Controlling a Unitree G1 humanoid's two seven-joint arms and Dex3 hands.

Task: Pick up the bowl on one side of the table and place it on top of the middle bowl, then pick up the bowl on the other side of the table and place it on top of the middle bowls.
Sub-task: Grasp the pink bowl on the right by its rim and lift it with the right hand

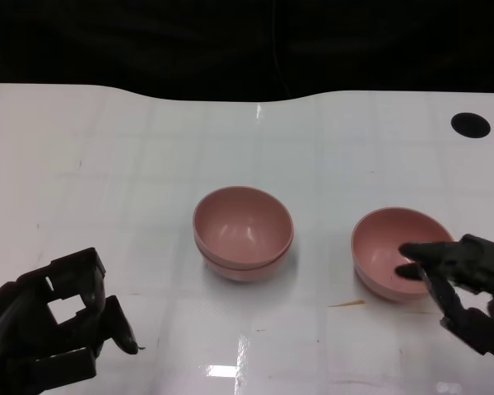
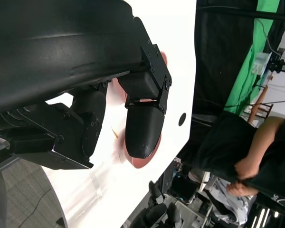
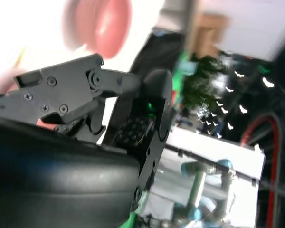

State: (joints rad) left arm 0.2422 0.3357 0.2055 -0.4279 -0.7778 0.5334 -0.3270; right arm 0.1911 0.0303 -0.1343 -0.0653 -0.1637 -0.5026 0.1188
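Your right hand (image 1: 461, 276), fingers apart and holding nothing, is above the right pink plastic bowl (image 1: 393, 249).

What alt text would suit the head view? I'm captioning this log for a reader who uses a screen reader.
Two pink bowls stacked at the middle of a white table, with a third pink bowl to their right. The robot's right hand reaches over that bowl's near rim, fingers spread. Its left hand is at lower left, holding nothing.
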